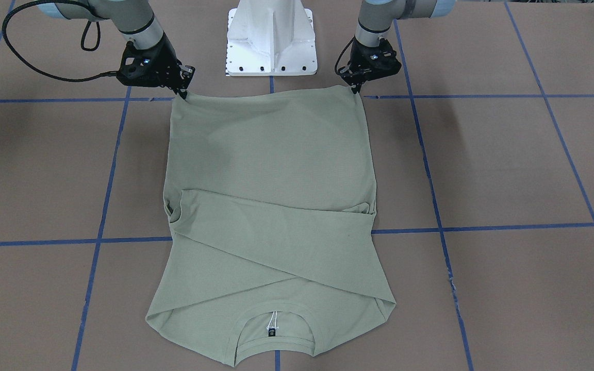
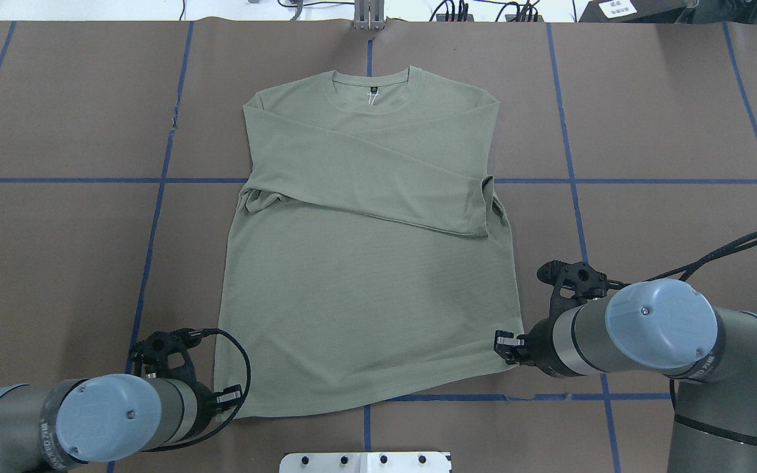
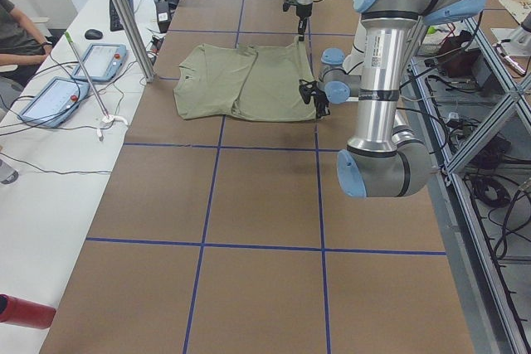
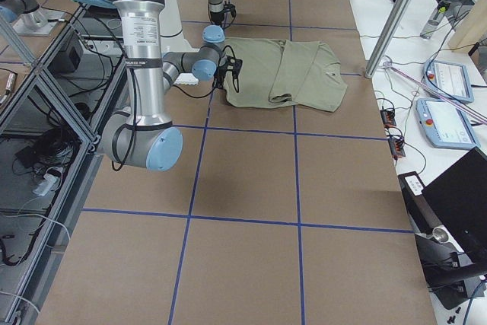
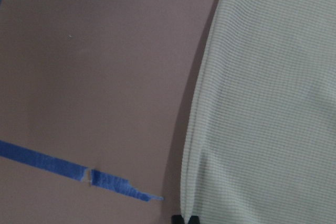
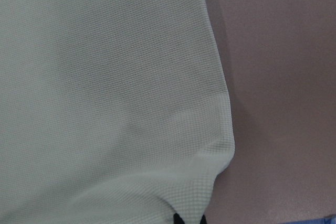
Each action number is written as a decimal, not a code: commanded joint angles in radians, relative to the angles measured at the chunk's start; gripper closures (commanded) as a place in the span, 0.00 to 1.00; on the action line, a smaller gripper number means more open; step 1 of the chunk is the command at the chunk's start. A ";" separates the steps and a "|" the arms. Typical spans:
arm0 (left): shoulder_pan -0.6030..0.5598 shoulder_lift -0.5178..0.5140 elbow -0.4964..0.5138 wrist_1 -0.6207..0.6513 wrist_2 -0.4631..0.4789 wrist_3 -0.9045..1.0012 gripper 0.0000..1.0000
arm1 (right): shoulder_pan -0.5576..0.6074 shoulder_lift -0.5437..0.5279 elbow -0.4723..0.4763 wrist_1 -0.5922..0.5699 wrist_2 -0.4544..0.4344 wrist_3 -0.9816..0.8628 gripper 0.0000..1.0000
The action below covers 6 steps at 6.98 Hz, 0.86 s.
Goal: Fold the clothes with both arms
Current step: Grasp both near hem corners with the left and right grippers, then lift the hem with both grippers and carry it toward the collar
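Sage-green knit shirt [image 2: 365, 295] lies flat at the centre of the tabletop [image 2: 648, 131], collar [image 2: 370, 82] at 12 o'clock, sleeves [image 2: 378, 190] folded in, with the left tool [image 2: 229, 398] and right tool [image 2: 502, 345] pinching its hem corners at 7 and 5 o'clock, so the bottom-up fold appears to be starting and calls for an equal, synchronised lift toward the collar.

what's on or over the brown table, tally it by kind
sage-green shirt: 1
black grippers, left gripper and right gripper, one at each hem corner: 2
white pedestal base: 1
total: 4
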 commanded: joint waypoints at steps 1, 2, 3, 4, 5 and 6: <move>0.000 0.089 -0.126 0.001 -0.005 0.014 1.00 | 0.010 -0.061 0.047 0.005 0.008 0.000 1.00; 0.005 0.088 -0.145 0.006 -0.006 0.013 1.00 | 0.010 -0.083 0.085 0.005 0.032 0.000 1.00; 0.011 0.087 -0.177 0.006 -0.011 0.013 1.00 | 0.010 -0.124 0.128 0.005 0.074 0.000 1.00; 0.043 0.086 -0.224 0.022 -0.014 0.011 1.00 | 0.013 -0.150 0.160 0.005 0.144 0.000 1.00; 0.060 0.083 -0.269 0.051 -0.031 0.006 1.00 | 0.013 -0.173 0.183 0.005 0.222 0.000 1.00; 0.095 0.085 -0.309 0.061 -0.038 0.000 1.00 | 0.015 -0.199 0.206 0.006 0.299 0.000 1.00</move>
